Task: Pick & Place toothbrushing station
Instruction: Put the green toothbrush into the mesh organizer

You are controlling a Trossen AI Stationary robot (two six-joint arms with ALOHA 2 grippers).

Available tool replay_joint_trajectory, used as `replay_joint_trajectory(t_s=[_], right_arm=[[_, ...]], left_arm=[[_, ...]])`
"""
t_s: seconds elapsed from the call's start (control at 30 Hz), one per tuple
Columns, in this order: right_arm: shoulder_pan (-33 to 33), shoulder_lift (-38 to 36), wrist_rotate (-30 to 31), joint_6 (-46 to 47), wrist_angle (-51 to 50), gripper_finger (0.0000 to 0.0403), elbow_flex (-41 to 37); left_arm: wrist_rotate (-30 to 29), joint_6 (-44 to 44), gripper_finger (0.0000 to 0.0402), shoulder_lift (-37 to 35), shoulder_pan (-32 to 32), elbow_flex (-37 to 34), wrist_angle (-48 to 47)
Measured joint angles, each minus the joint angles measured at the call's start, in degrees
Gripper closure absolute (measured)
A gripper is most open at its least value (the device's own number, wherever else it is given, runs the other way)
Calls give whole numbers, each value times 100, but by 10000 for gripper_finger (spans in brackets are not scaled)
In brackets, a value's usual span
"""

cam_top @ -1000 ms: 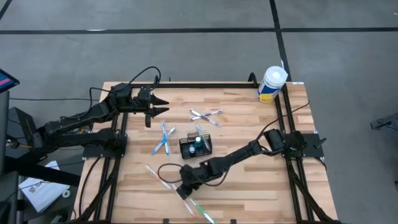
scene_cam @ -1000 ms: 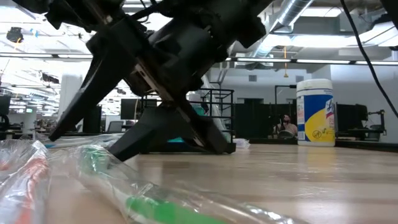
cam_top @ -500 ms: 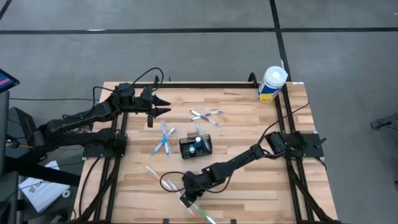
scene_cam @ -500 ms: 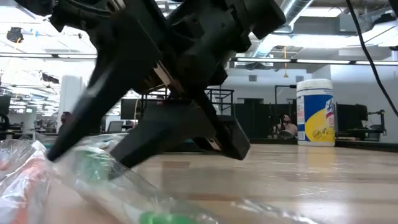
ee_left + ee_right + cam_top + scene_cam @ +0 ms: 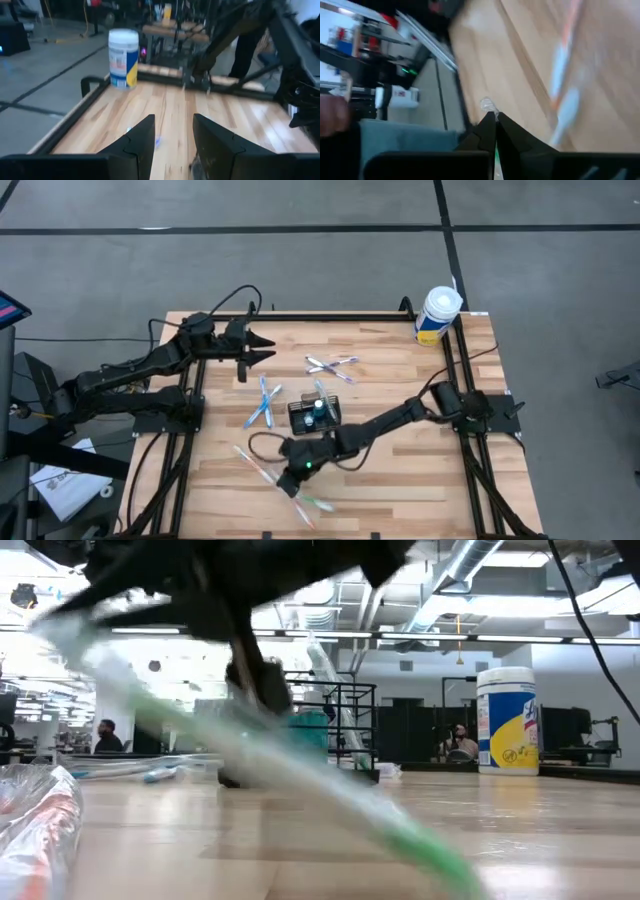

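Observation:
The toothbrushing station, a small black mesh basket [image 5: 315, 416], stands mid-table with a brush upright in it. A green toothbrush in a clear wrapper [image 5: 312, 501] slants up off the table near the front edge, with my right gripper [image 5: 296, 470] shut on it. An orange wrapped toothbrush [image 5: 252, 463] lies flat just to its left. My left gripper [image 5: 258, 352] hangs open over the far left of the table, with nothing between its fingers [image 5: 142, 140]. My right gripper pinches the wrapped green toothbrush [image 5: 300, 780] between its two shut fingers, partway along its length, coming down from above; motion blur hides the exact spot. The brush is tilted: its clear end [image 5: 60, 630] is raised and its green end [image 5: 440, 860] is low, close to the table.
Two blue wrapped brushes [image 5: 262, 402] lie left of the basket and purple ones [image 5: 330, 365] lie beyond it. A white-and-yellow wipes tub [image 5: 437, 315] stands at the far right corner. Black rails [image 5: 190, 395] run along both table sides.
My right gripper dipped toward the near edge onto the green wrapped toothbrush, shut on it, then drew back up toward the basket. The brush, which lay flat, is now tipped with one end raised and the green end low.

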Motion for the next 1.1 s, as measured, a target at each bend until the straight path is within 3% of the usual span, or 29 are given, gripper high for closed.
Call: replay_joint_trajectory(t_s=[0.17, 0.43, 0.53, 0.63, 0.77, 0.87, 0.97, 1.1], right_arm=[[-321, -779, 537, -631, 143, 402, 2], [-737, -2353, 2909, -2176, -269, 403, 14], [-855, -2862, 3513, -2606, -945, 403, 17], [-978, -3289, 3965, -2904, -2007, 403, 13], [-1268, -3776, 4052, -3263, -3245, 403, 6], [-1502, -3979, 4020, -3598, -3428, 403, -146], [-1750, -4224, 3747, -3883, -2731, 403, -739], [-2021, -4668, 3039, -3925, -989, 403, -1969]], left_arm=[[59, -425, 275, -7, 0, 0, 660], [210, -1272, 275, -7, -4, 0, 1628], [188, -1727, 275, -7, -3, 0, 2459], [157, -1828, 275, -29, 102, 4, 2717], [122, -1802, 290, -101, 431, 2, 2715], [122, -1806, 307, -92, 628, 2, 2682], [121, -1831, 322, -92, 718, 2, 2701], [125, -1796, 334, -77, 774, 2, 2659]])
